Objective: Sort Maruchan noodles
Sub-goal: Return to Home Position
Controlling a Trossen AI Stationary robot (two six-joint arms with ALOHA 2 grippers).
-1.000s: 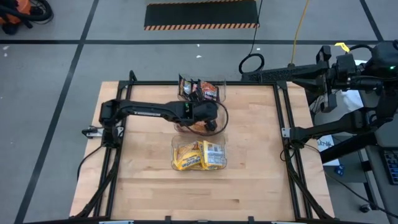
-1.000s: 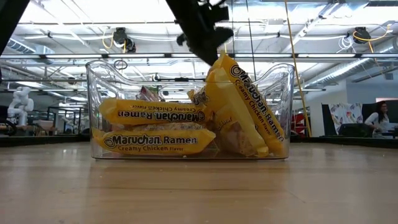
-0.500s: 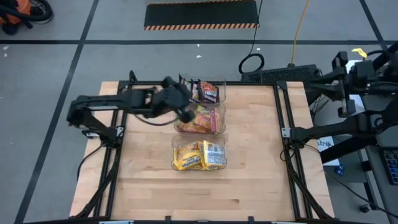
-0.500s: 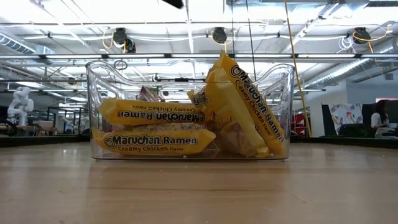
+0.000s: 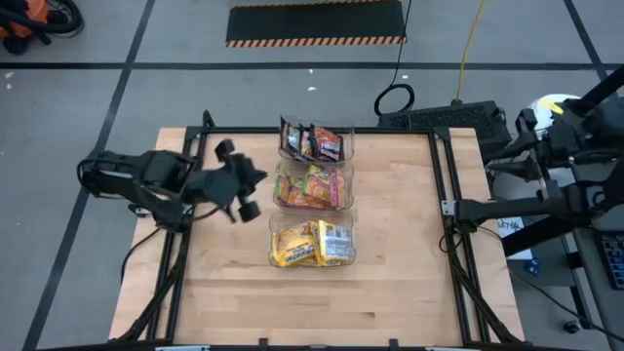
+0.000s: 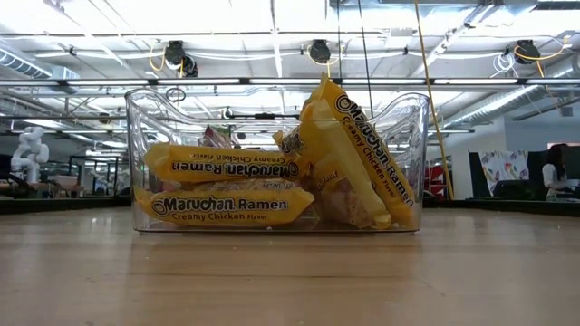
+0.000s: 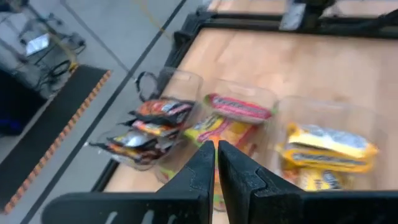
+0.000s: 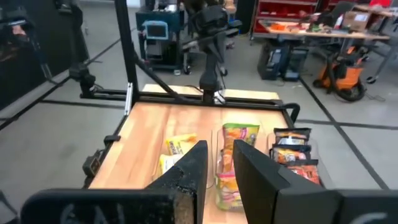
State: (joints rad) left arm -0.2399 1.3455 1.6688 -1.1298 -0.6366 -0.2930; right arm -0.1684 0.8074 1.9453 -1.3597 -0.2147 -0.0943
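Three clear bins stand in a row at the table's middle and the near one holds the Maruchan noodles. The far bin (image 5: 314, 142) has dark packets (image 7: 152, 121). The middle bin (image 5: 310, 185) has green-yellow and orange packets (image 7: 224, 127). The near bin (image 5: 312, 244) has yellow packets (image 6: 227, 204), one of them leaning upright (image 6: 358, 154). My left gripper (image 5: 252, 187) hangs above the table left of the middle bin, shut and holding nothing (image 7: 216, 152). My right gripper (image 8: 221, 158) is drawn back beyond the table's right edge (image 5: 512, 156), open a little and holding nothing.
A black frame rail (image 5: 444, 195) runs along the table's left, right and far sides. Bare wood (image 5: 312, 302) lies near the front edge and on both sides of the bins. A person (image 6: 553, 177) shows far off in the room.
My left gripper has pulled away from above the middle bin toward the table's left edge and has risen, leaving the low view upward; the middle bin's packets now show uncovered. My right arm has drawn back a little toward the right.
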